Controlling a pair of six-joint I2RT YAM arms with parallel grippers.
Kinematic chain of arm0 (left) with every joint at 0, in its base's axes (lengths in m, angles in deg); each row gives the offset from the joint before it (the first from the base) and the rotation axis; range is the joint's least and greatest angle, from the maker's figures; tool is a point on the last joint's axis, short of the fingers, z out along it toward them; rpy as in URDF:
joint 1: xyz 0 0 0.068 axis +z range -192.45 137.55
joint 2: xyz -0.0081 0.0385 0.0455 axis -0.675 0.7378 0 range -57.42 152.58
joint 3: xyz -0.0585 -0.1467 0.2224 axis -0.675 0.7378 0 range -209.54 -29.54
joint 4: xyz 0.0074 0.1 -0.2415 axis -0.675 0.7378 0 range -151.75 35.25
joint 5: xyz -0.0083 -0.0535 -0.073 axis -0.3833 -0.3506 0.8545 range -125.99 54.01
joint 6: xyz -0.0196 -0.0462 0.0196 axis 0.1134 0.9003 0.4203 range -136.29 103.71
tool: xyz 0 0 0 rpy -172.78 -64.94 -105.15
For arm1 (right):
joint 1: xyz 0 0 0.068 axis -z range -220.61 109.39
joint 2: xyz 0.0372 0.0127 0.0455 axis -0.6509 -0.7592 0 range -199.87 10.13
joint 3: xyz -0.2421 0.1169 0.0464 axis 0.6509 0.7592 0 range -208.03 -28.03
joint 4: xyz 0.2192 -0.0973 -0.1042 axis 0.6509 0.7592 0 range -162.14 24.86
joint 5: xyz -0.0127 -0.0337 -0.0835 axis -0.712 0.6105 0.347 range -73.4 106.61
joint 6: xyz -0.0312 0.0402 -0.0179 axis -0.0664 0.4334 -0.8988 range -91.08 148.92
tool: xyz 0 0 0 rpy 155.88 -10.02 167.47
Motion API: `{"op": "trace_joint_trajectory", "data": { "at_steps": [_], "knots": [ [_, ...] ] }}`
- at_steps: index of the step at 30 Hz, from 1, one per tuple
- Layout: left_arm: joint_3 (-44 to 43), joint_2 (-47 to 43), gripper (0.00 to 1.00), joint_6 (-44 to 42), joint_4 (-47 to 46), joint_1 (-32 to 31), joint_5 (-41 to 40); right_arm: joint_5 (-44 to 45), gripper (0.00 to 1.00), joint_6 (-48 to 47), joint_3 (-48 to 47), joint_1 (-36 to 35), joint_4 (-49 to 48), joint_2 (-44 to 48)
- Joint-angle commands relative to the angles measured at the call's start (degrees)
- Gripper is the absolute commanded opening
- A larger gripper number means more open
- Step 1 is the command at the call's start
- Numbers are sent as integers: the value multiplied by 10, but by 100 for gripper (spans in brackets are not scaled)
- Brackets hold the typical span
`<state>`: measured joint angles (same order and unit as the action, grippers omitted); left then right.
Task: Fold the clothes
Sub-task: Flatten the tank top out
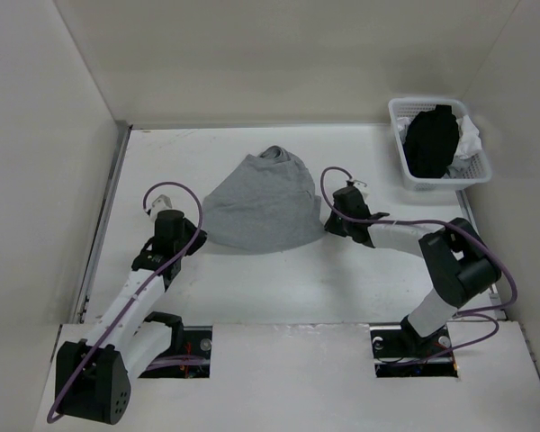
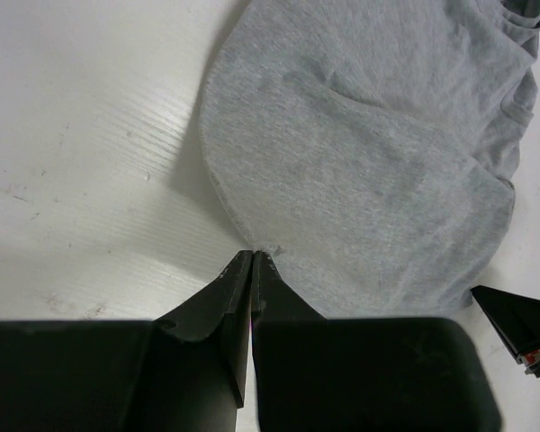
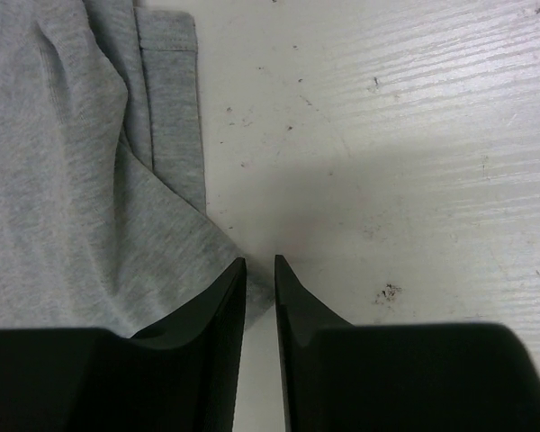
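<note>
Toward the far half of the table [image 1: 279, 297], between your two arms, the grey T-shirt [image 1: 263, 205] lay loosely bunched. Your left gripper [image 2: 253, 256] was pinched fully together on the shirt's edge at its left near corner. Your right gripper [image 3: 259, 263] stood narrow, a slim gap showing between the jaws, with the right near corner of the fabric reaching just under one finger and, as far as I could judge, not yet clamped. To do this step well, you needed a real bite of knit in the right jaws before any lift, then both corners raised evenly so nothing slipped or skewed. The collar [image 1: 274, 153] pointed at the far edge and the curved hem [image 1: 252, 249] at the near edge, so the shirt's length ran near to far, its broadest spread left to right.
</note>
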<state>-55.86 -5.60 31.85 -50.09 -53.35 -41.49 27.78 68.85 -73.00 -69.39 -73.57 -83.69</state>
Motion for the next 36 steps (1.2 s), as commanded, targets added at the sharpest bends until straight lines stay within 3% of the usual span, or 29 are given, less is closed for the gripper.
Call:
{"op": "trace_joint_trajectory", "data": {
  "at_steps": [1, 4, 7, 17, 23, 29, 36],
  "knots": [
    [-2, -3, 0, -8, -31, 3, 8, -3, 25, -6, -10, -6, 27, -9],
    [-3, -1, 0, -9, -33, 3, 8, -23, 34, -11, -6, -10, 21, -13],
    [1, -6, 0, -5, -35, 4, 8, -30, 33, -12, 1, -16, 20, -12],
    [-1, -3, 0, -2, -35, 6, 8, -41, 17, -12, 8, -19, 27, -7],
    [-2, 3, 0, 2, -46, 6, 8, -38, 2, 3, 28, -18, 2, 15],
    [-56, -3, 0, 20, -76, -4, 3, 3, 0, -18, 44, -28, -19, 186],
    [-225, -72, 0, 33, -87, -37, -45, 120, 0, -99, -126, -91, 127, 424]
  ]
}}
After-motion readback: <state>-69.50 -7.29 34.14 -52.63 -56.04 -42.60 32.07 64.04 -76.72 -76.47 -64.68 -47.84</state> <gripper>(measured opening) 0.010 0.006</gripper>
